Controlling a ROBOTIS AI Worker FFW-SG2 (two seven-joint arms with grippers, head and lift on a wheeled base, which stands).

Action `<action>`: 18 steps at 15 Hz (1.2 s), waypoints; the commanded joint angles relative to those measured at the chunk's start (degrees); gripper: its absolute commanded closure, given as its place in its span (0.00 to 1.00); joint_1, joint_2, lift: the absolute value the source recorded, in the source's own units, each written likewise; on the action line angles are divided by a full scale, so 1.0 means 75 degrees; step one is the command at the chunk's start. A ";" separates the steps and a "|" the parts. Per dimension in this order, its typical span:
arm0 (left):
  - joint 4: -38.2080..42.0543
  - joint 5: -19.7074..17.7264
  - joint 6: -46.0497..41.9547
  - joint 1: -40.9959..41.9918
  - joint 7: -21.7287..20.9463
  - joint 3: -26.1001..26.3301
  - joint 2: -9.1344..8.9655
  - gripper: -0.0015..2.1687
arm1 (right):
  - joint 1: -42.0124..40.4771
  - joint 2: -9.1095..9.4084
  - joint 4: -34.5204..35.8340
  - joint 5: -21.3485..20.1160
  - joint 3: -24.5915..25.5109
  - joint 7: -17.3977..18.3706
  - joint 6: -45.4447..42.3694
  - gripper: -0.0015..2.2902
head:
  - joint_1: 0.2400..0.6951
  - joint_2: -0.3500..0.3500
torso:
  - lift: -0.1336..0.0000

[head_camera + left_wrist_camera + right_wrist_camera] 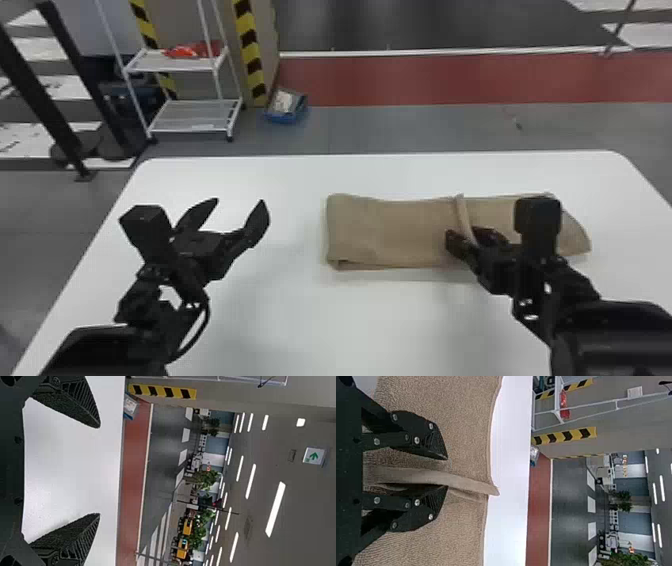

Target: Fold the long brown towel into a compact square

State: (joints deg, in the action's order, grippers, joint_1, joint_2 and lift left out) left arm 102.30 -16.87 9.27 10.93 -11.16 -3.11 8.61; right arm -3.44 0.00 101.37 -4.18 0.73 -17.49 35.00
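Bulky and black, the left arm (105, 350) and the right arm (620, 345) come in at the bottom of the head view, closest to us. Past them sits a white table (320, 325), its far corners rounded.

Over its left part hangs the left gripper (239, 201), its two fingers spread wide with nothing between them. The right gripper (464, 233) is down at the brown towel (390, 230), its fingers only a narrow gap apart, one on each side of a raised ridge of cloth (439, 477). From the right wrist view, some cloth shows between that ridge and one finger.

As for the towel, it lies on the right part of the table, folded into a long band running side to side; its right end slants off beyond the gripper.

Beyond the table there's grey floor, where a blue box (285, 117) sits by a pillar with yellow and black stripes (250, 50). To the left of that stands a white cart (195, 122) with something red (192, 50) on its upper shelf. Behind the box runs a red strip of floor (450, 80).
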 commanded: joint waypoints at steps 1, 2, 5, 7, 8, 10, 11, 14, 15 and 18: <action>0.0001 0.0000 0.0001 -0.0004 0.0000 0.0016 0.0012 0.04 | -0.0069 0.0007 0.0066 0.0042 0.0020 0.0000 -0.0031 0.16 | 1.00 0.59 | 0.07; 0.0013 0.0000 0.0001 -0.0004 0.0000 0.0016 0.0012 0.04 | -0.0080 0.0007 0.0102 0.0054 0.0043 0.0000 -0.0007 0.16 | 1.00 0.59 | 0.07; 0.0013 0.0000 0.0001 -0.0004 0.0000 0.0028 0.0024 0.04 | -0.0092 0.0007 0.0102 0.0007 0.0043 0.0011 -0.0007 0.16 | 1.00 0.59 | 0.07; 0.0013 0.0000 0.0001 -0.0004 0.0000 0.0040 0.0024 0.04 | -0.0010 0.0007 0.0078 -0.0040 0.0031 0.0011 0.0063 0.17 | 1.00 0.58 | 0.07; 0.0013 0.0000 0.0001 -0.0004 0.0000 0.0040 0.0035 0.04 | 0.0049 0.0007 0.0020 -0.0064 0.0031 0.0011 0.0063 0.21 | 1.00 0.58 | 0.07; 0.0025 0.0000 0.0001 -0.0004 0.0000 0.0040 0.0047 0.04 | 0.0131 0.0007 -0.0109 -0.0157 0.0008 0.0011 0.0086 0.26 | 1.00 0.58 | 0.07; 0.0036 0.0000 0.0001 0.0008 0.0000 0.0028 0.0047 0.04 | 0.0142 0.0007 -0.0168 -0.0181 -0.0004 0.0011 0.0110 0.26 | 1.00 0.58 | 0.07; 0.0013 0.0000 0.0001 0.0008 0.0000 0.0028 0.0047 0.04 | 0.0142 0.0007 -0.0238 -0.0157 0.0020 0.0011 0.0086 0.26 | 1.00 0.58 | 0.07; 0.0013 0.0000 0.0001 0.0008 0.0000 0.0040 0.0047 0.04 | 0.0142 0.0007 -0.0238 -0.0146 0.0031 0.0011 0.0086 0.26 | 1.00 0.58 | 0.07; 0.0013 0.0000 -0.0022 0.0008 0.0000 0.0028 0.0047 0.04 | 0.0131 0.0007 -0.0227 -0.0134 0.0020 0.0011 0.0086 0.32 | 1.00 0.58 | 0.07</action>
State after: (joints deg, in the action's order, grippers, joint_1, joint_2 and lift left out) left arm 102.39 -16.87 9.25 10.99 -11.16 -2.84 8.96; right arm -2.42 0.00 99.63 -5.27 0.94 -17.44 35.65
